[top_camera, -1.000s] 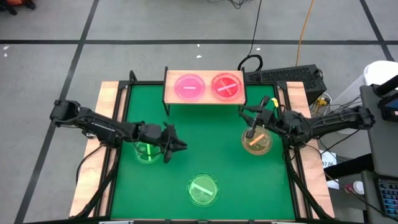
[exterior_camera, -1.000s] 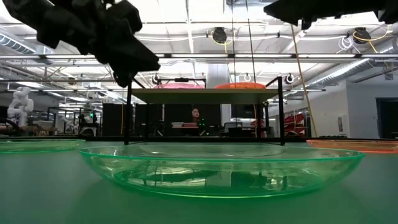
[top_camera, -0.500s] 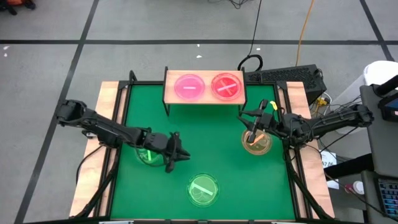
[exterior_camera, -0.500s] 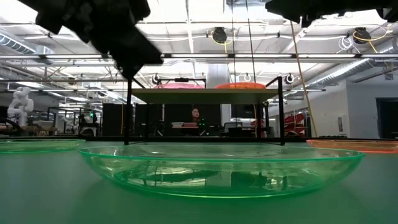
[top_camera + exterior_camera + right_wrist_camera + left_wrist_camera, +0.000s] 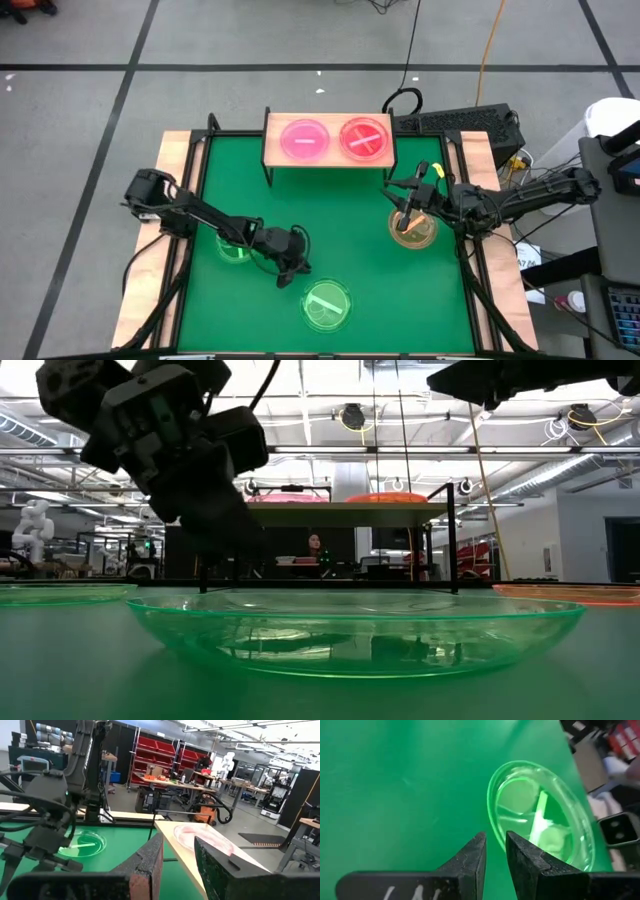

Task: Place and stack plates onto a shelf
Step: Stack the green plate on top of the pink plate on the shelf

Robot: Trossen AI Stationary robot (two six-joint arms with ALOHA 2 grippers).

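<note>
Green table [image 5: 360, 260]. Shelf [image 5: 327, 158] at 12 o'clock carries two pink plates [image 5: 304, 140]. Left gripper [image 5: 296, 268], fingers narrow and empty, near green plate [image 5: 327, 305] at 6. Right gripper [image 5: 405, 205], apparently narrow, above amber plate [image 5: 414, 231] at 3.

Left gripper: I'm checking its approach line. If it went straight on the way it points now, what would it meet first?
Probably the near rim of the round translucent green plate lying on the green table. The left gripper points just at that edge, jaws nearly closed; depth is unclear.
</note>
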